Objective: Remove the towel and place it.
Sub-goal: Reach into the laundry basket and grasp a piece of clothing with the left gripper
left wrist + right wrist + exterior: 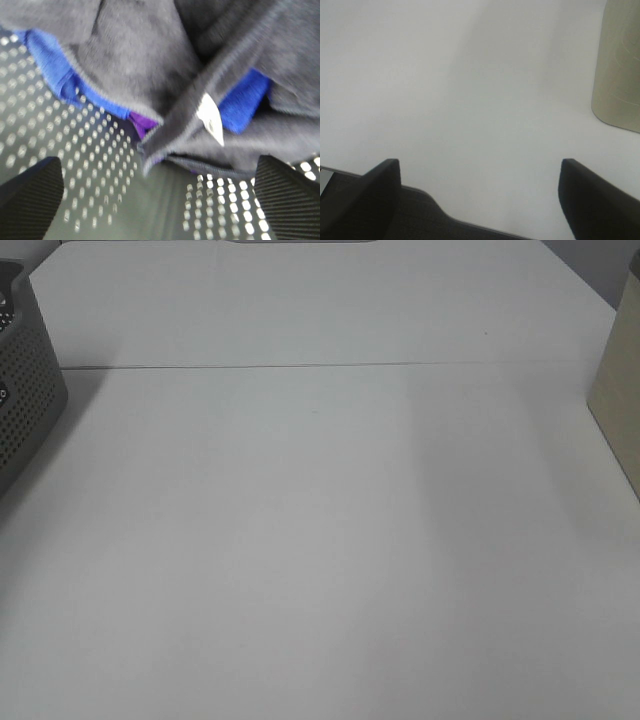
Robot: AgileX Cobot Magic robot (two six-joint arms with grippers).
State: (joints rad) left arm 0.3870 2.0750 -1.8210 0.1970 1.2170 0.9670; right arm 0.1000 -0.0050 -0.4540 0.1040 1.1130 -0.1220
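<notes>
Shows the towel (145,65) bunched inside the perforated grey basket (75,165), heaped against the mesh wall, with a small white label (211,119) turned up on a folded hem. Shares the basket with a blue cloth (55,70) and a scrap of purple (142,122) peeking from beneath, so likely needs a pinch on the dark pile alone to avoid dragging those along.

Holds the left pincer (157,177) spread wide and gripping nothing, inside the basket and directly over the hem by the label. Probably aimed there because a doubled edge offers more to bite than flat cloth. Apparently not yet touching the fabric, though too blurred to be sure.

Has the right pincer (479,170) equally wide apart and empty, well away from the basket, above the bare white surface (320,540) and near a beige box (622,390) on the side opposite the basket. Probably parked there to leave the stretch beside the basket free as a landing spot.

Judged as the reach-in step: removal from the basket not begun, placing ahead.
</notes>
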